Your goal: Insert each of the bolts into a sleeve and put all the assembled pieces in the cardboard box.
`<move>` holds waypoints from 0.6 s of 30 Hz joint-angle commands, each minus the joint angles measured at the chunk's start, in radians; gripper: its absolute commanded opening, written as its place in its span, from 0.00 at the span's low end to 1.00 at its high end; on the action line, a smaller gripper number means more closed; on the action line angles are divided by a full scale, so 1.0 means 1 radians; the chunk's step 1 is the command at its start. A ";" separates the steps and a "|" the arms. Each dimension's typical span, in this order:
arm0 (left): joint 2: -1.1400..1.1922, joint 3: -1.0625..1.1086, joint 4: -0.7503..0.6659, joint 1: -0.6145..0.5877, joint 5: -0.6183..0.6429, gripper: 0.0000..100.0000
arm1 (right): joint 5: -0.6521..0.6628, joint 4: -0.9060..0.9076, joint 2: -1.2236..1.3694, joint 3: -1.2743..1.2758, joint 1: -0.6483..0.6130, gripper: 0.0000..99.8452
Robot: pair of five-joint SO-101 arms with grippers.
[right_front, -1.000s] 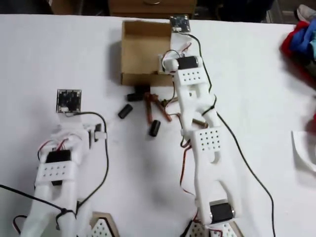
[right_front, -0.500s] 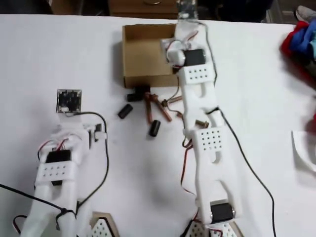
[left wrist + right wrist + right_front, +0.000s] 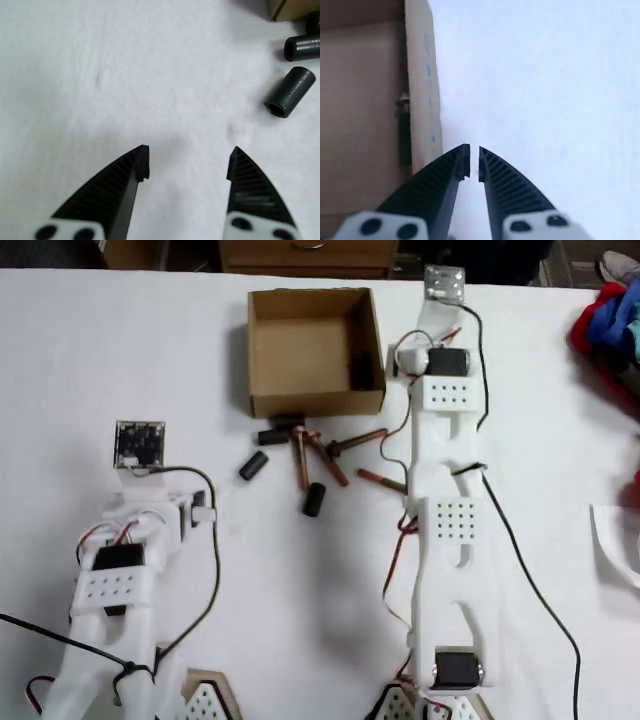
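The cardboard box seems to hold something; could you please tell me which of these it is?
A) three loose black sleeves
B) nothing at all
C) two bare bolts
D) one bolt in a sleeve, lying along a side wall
D: in the right wrist view a single assembled piece lies inside the cardboard box along its side wall, with a bolt head showing at one end of the dark sleeve.

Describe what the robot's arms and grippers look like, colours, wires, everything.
The left arm and right arm are white plastic shells with grids of small holes, black motor blocks at the joints, and loose black and red cables. A small square circuit board sits at each wrist. The left gripper and right gripper have black, ribbed, pointed fingers on white bases with dark round holes.
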 commanded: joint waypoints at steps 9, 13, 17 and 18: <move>-0.006 -0.005 -0.008 -0.006 -0.006 0.27 | 0.002 0.056 -0.030 -0.014 -0.101 0.02; -0.006 -0.005 -0.011 -0.005 -0.006 0.27 | 0.003 0.056 -0.044 -0.014 -0.102 0.02; -0.005 -0.005 -0.012 -0.003 -0.006 0.27 | 0.003 0.056 -0.045 -0.014 -0.102 0.02; -0.005 -0.005 -0.012 -0.003 -0.006 0.27 | 0.003 0.059 -0.045 -0.014 -0.104 0.02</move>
